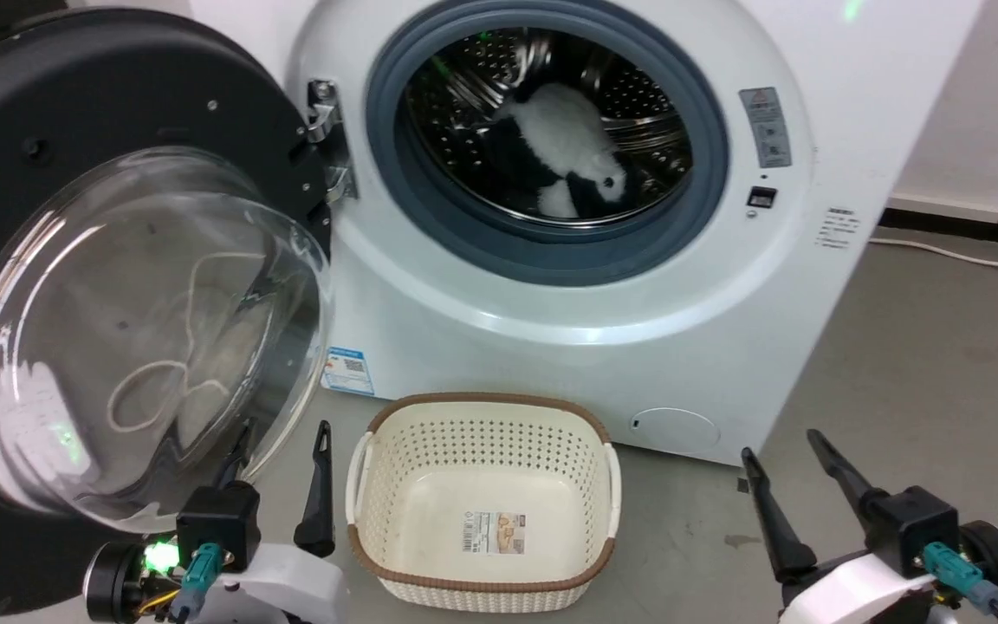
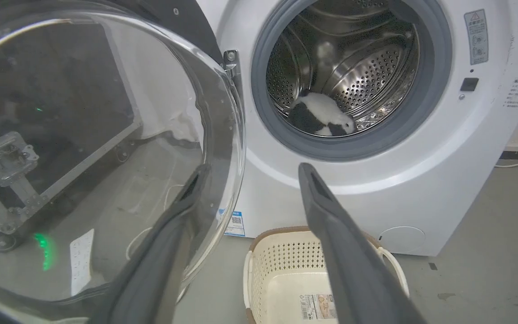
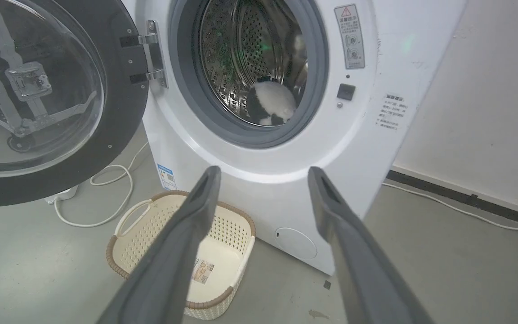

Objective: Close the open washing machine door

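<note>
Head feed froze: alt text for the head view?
The washing machine door stands wide open at left. A black-and-white plush toy lies in the drum; a cream laundry basket sits before the washing machine. Left gripper and right gripper, both open, flank it below.

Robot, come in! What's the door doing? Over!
Left tool open, beside washing machine door. Right tool open, empty. Door wide open. Basket on floor before the washing machine.

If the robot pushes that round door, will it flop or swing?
Probably swings rigidly: the washing machine door hangs on a metal hinge. Its glass bowl looks smooth, maybe slippery. The thick rim suggests it's heavy.
</note>
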Robot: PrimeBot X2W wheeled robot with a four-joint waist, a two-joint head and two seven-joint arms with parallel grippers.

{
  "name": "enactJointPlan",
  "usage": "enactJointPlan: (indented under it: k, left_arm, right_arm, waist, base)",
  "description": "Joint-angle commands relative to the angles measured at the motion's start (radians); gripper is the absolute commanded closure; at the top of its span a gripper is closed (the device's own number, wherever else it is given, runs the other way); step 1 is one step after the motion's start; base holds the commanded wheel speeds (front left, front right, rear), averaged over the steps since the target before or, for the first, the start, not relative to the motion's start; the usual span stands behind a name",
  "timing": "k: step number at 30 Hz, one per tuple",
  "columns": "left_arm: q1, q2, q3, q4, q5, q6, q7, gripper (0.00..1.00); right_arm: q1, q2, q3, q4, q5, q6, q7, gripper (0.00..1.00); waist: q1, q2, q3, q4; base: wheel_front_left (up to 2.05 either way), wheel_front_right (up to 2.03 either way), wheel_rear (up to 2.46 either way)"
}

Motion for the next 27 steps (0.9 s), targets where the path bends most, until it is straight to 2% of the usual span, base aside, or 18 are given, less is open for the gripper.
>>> enactJointPlan:
  k: [1, 27]
  left_arm:
    - [0.012, 0.005, -0.001, -0.007, 0.000, 0.006, -0.009, 0.00]
    - [0.045, 0.024, -0.046, -0.051, 0.003, 0.058, -0.072, 0.00]
  right_arm:
    - [-0.005, -0.001, 0.007, 0.003, -0.005, 0.000, -0.009, 0.00]
    - [-0.059, -0.036, 0.122, 0.071, 0.027, 0.000, -0.071, 0.00]
  waist:
    - [0.0000, 0.0000, 0.003, 0.008]
    - [0.0000, 0.0000, 0.009, 0.137]
  base:
    - [0.00, 0.00, 0.00]
    - [-0.05, -0.05, -0.05]
